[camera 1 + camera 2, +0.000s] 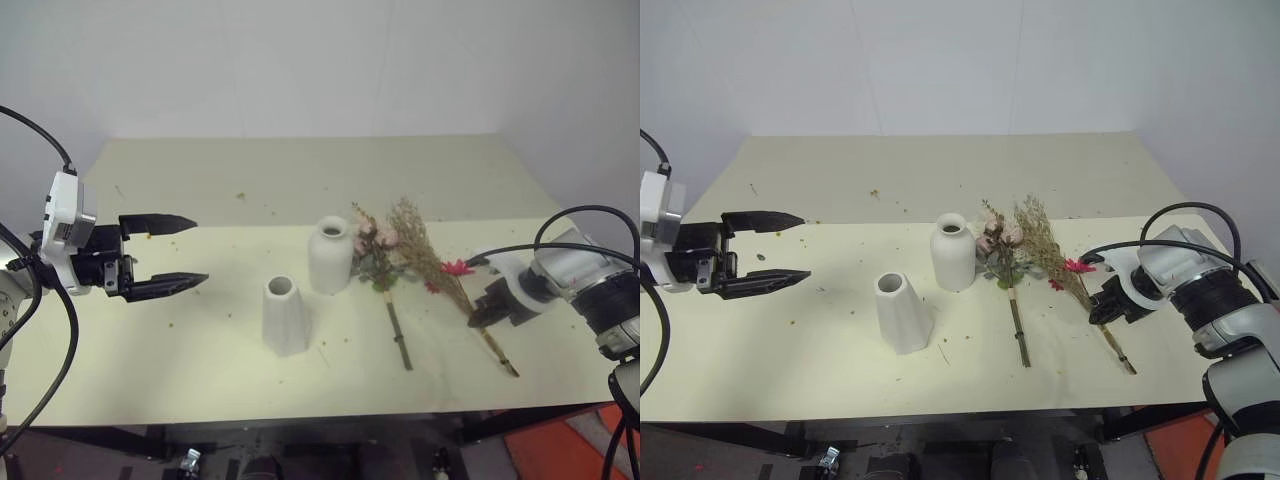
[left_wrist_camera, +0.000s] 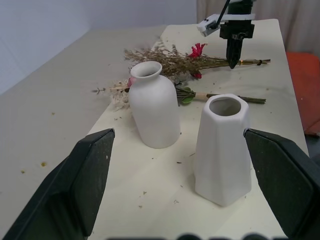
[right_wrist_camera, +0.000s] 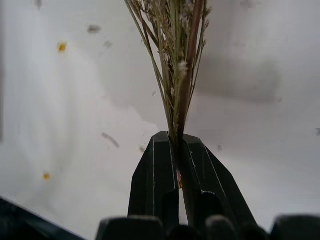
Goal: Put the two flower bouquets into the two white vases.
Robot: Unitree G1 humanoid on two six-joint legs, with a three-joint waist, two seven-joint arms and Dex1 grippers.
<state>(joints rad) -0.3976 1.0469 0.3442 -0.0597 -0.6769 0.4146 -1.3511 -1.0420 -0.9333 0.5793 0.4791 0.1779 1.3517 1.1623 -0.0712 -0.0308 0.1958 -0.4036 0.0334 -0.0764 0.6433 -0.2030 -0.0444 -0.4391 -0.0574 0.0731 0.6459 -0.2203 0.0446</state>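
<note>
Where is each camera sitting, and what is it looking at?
Left and right eye: on the head, looking down at the table; both arms show.
Left wrist: behind the open left tool, facing both vases.
Right wrist: behind the shut right tool, gripping the tan bouquet.
Shared: left wrist and eye views show the vases.

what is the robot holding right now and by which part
The right claw is shut on the tan grass bouquet, gripping its bundled stems partway down, below the pink-red daisy. The left claw is open and holds nothing.
</note>
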